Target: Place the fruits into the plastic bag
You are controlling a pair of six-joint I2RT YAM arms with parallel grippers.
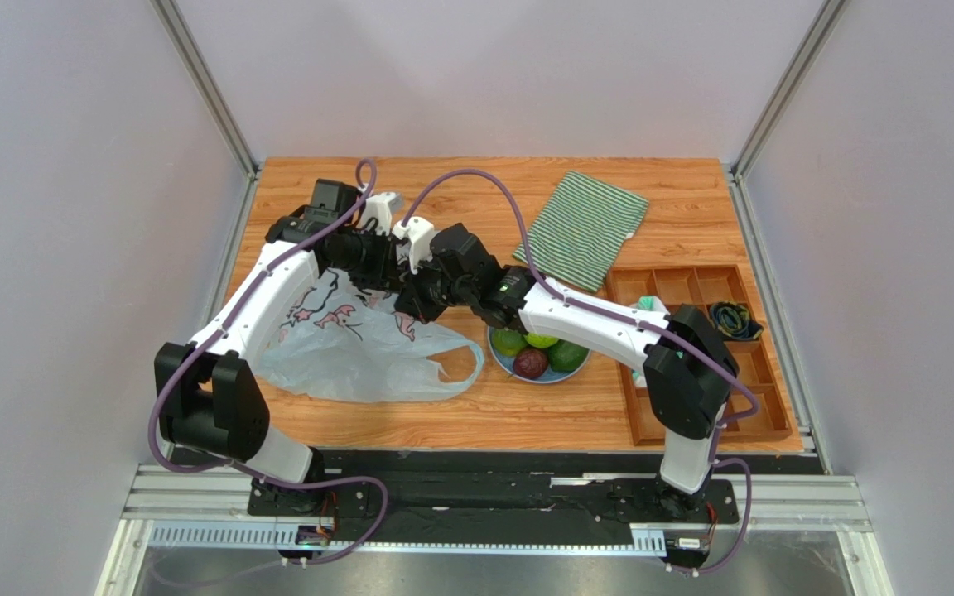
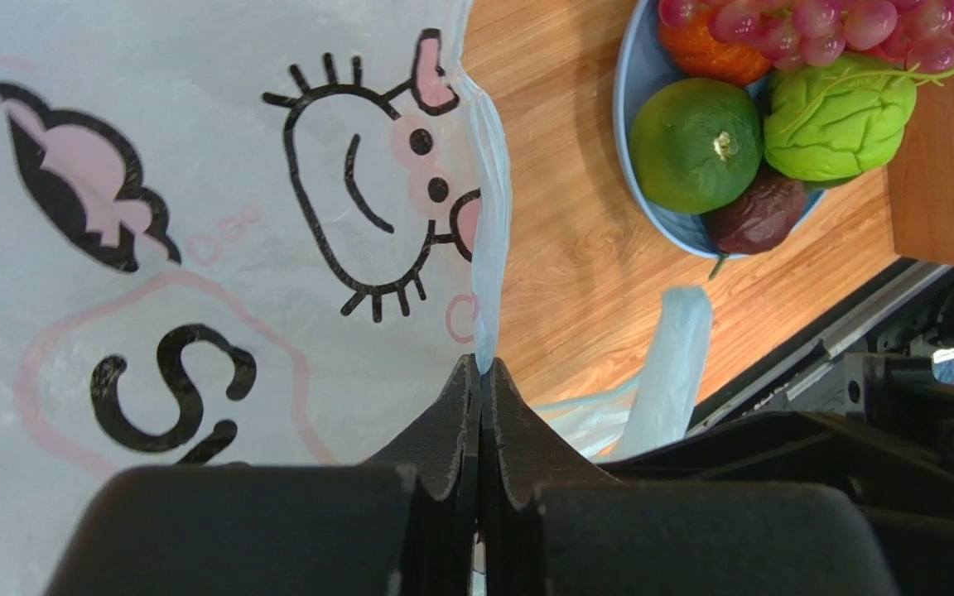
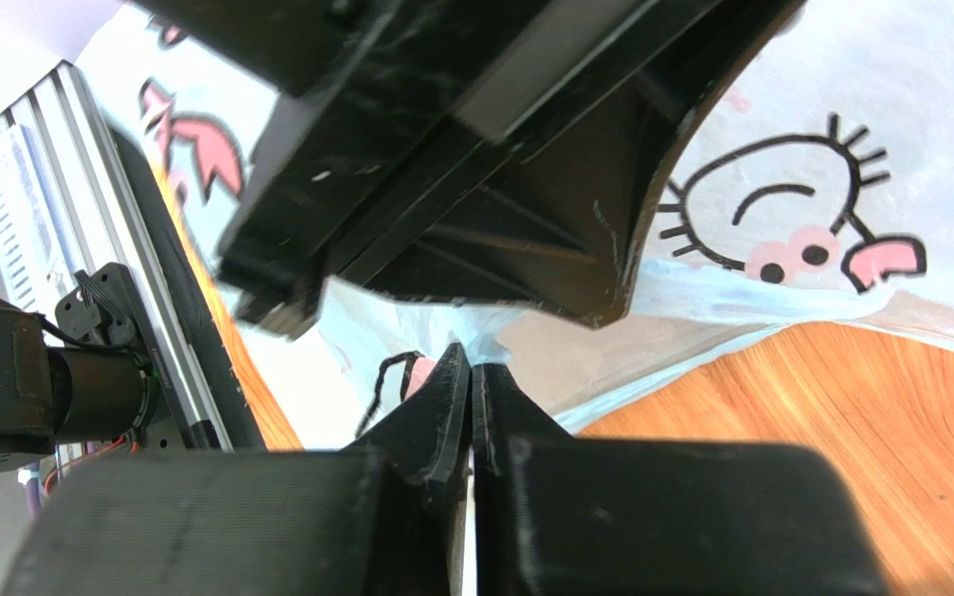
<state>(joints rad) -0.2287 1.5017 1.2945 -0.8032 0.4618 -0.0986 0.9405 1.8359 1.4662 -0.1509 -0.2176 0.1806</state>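
The plastic bag (image 1: 333, 342) is left of centre, its far edge held up off the table, printed with cartoon faces (image 2: 370, 205). My left gripper (image 2: 482, 364) is shut on the bag's edge. My right gripper (image 3: 470, 354) is shut on the bag's film close beside it, under the left gripper's body. Both grippers meet at the bag's far right corner (image 1: 401, 292). The fruits sit on the blue plate (image 1: 503, 356): a dark green one (image 2: 694, 143), a bright green one (image 2: 837, 118), a dark purple one (image 2: 762, 211), an orange one (image 2: 712, 50) and red-purple grapes (image 2: 818, 19).
A green striped cloth (image 1: 584, 226) lies at the back right. A wooden compartment tray (image 1: 694, 335) stands at the right, next to the plate. A bag handle loop (image 1: 451, 366) lies beside the plate.
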